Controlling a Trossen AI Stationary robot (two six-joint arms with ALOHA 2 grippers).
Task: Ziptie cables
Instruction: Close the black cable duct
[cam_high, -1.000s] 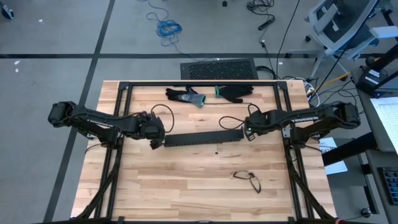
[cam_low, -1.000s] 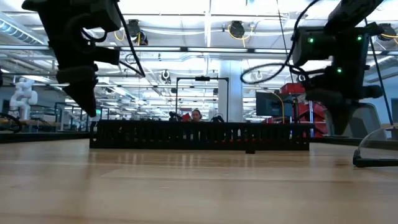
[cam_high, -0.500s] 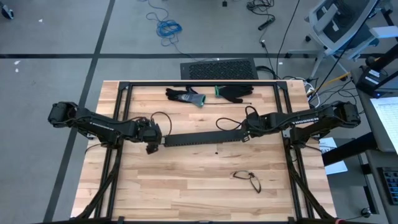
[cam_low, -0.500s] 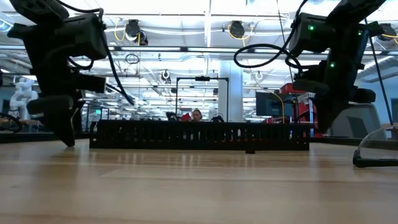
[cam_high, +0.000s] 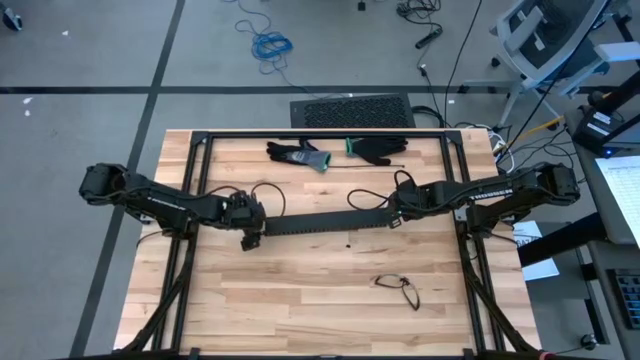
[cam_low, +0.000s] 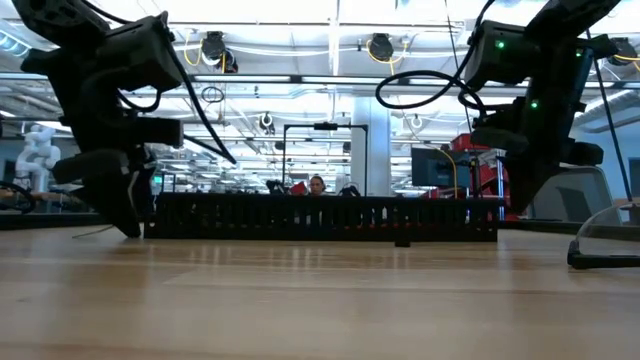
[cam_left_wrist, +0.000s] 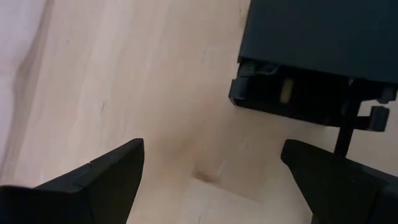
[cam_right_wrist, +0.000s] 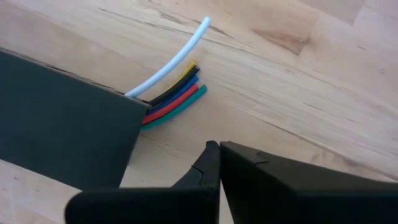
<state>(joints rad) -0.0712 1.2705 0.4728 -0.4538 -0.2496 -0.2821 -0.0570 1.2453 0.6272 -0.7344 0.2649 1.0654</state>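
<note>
Left end effector (cam_high: 248, 238) spread apart at one duct (cam_high: 325, 222) end, right end effector (cam_high: 394, 216) pressed together at the other
Left low at the surface (cam_high: 300, 300), right held above it, likely bracketing the duct because the cables (cam_right_wrist: 177, 99) poke out at the right end (a thin black ziptie lies by the gloves)

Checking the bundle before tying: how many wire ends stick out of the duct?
6: white, yellow, black, blue, red, green, fanned beside the black slotted plastic duct. More may hide inside.

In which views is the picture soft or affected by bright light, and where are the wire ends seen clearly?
Low view: bright ceiling lights behind leave both arms and the black duct as dark shapes. Left wrist view: the open left pincer and the duct end are soft. Right wrist view: the cables show sharply at the duct's end, beyond the shut right pincer. High view: even light.
</note>
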